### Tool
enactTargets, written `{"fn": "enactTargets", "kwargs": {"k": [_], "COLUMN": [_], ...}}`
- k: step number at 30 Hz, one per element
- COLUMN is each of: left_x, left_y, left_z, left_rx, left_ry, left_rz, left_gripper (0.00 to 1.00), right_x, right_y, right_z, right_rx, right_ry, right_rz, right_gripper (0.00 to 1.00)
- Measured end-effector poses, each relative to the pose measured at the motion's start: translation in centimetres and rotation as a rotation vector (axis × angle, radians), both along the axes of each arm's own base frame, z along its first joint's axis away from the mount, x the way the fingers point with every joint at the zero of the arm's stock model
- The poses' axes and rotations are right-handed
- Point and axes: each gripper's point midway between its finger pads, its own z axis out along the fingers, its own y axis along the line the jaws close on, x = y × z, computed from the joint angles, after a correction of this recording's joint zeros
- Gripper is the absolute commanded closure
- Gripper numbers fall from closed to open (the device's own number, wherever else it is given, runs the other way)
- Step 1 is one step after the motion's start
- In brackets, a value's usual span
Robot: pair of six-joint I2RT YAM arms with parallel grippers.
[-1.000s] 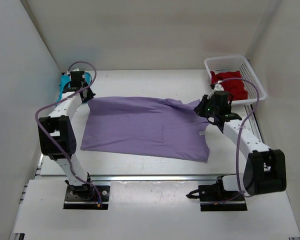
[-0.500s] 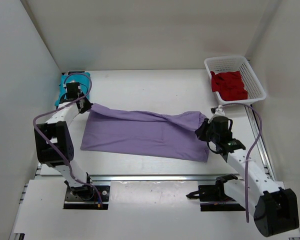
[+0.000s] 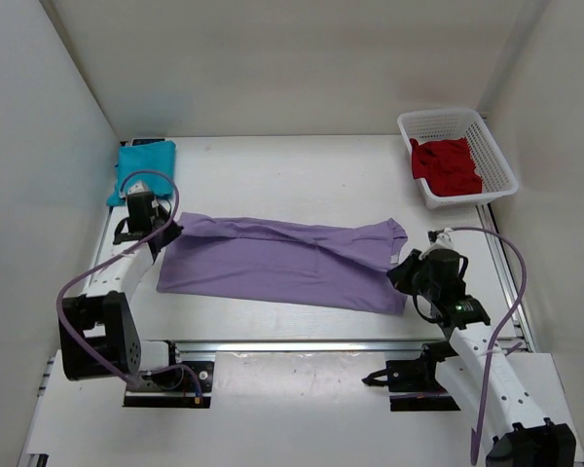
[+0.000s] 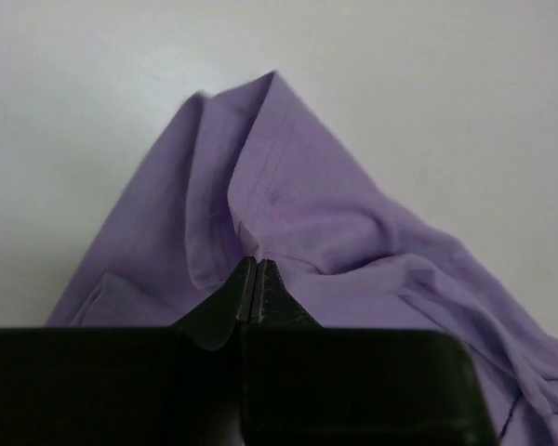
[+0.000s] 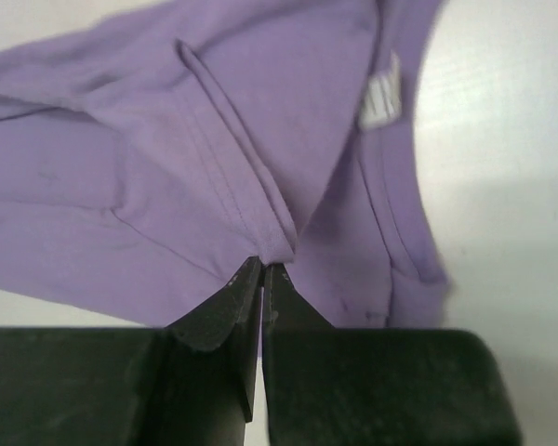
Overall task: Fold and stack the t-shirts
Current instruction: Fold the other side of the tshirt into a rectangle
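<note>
A light purple t-shirt [image 3: 282,261] lies across the table, its far part folded toward the near edge. My left gripper [image 3: 165,230] is shut on the shirt's far left edge; in the left wrist view the cloth [image 4: 288,204] bunches at the pinched tips [image 4: 253,262]. My right gripper [image 3: 401,269] is shut on a hem fold at the shirt's right end; the right wrist view shows the purple fabric [image 5: 167,167] caught at the tips [image 5: 263,267]. A teal t-shirt [image 3: 141,167] lies folded at the far left. A dark red t-shirt [image 3: 450,166] sits crumpled in the basket.
A white mesh basket [image 3: 486,135] stands at the far right corner. White walls close in the table on three sides. A metal rail [image 3: 302,344] runs along the near edge, with both arm bases just on the near side of it.
Both grippers have pulled the far edge of the purple shirt toward the near side, folding it over into a narrower band. The teal shirt is now uncovered by the left arm.
</note>
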Motion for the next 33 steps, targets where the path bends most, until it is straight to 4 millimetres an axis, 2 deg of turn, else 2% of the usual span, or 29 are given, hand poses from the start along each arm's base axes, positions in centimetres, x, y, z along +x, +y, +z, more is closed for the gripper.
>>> {"fn": "enactTargets", "kwargs": {"k": [3, 5, 8, 10, 12, 14, 17, 19, 21, 23, 25, 28, 33], "left_x": [-1.7, -2.4, -3.1, -3.2, -3.3, -3.5, -3.1, -2.5, -1.8, -1.2, -1.2, -1.5, -2.0], "left_y": [0.2, 0.2, 0.4, 0.3, 0.0, -0.4, -0.8, -1.1, -1.5, -1.4, -0.9, -0.2, 0.2], "left_z": [-3.7, -5.5, -7.0, -7.3, -7.3, -6.6, -3.5, -0.1, 2.8, 4.2, 3.9, 1.7, -1.9], "left_rx": [-0.047, -0.097, -0.177, -0.222, -0.259, -0.283, -0.256, -0.216, -0.189, -0.182, -0.182, -0.190, -0.230], "left_ry": [0.104, 0.152, 0.187, 0.176, 0.151, 0.114, 0.000, -0.111, -0.200, -0.249, -0.243, -0.185, -0.084], "left_rz": [0.023, 0.038, 0.070, 0.089, 0.099, 0.108, 0.112, 0.100, 0.084, 0.082, 0.101, 0.132, 0.161], "left_gripper": [0.95, 0.95, 0.89, 0.88, 0.82, 0.73, 0.72, 0.74, 0.79, 0.80, 0.79, 0.77, 0.72], "right_x": [-1.6, -2.3, -2.9, -3.4, -3.9, -4.3, -4.1, -3.2, -1.8, -0.5, 0.6, 1.8, 1.8], "right_y": [-0.6, -0.8, -0.5, 0.1, 0.7, 1.0, 1.1, 1.4, 2.1, 2.9, 3.4, 3.4, 1.5], "right_z": [-2.4, -3.2, -3.7, -4.0, -4.2, -4.3, -3.6, -2.2, -0.8, -0.4, -0.1, 0.0, 2.3], "right_rx": [0.053, 0.095, 0.145, 0.164, 0.166, 0.153, 0.096, 0.054, 0.027, -0.008, -0.049, -0.104, -0.105], "right_ry": [0.088, 0.116, 0.135, 0.150, 0.165, 0.178, 0.188, 0.172, 0.143, 0.138, 0.140, 0.139, 0.049], "right_rz": [-0.042, -0.066, -0.080, -0.071, -0.052, -0.036, -0.021, 0.004, 0.036, 0.065, 0.077, 0.073, 0.009], "right_gripper": [1.00, 1.00, 0.97, 0.87, 0.71, 0.70, 0.82, 0.98, 1.00, 1.00, 1.00, 1.00, 1.00]}}
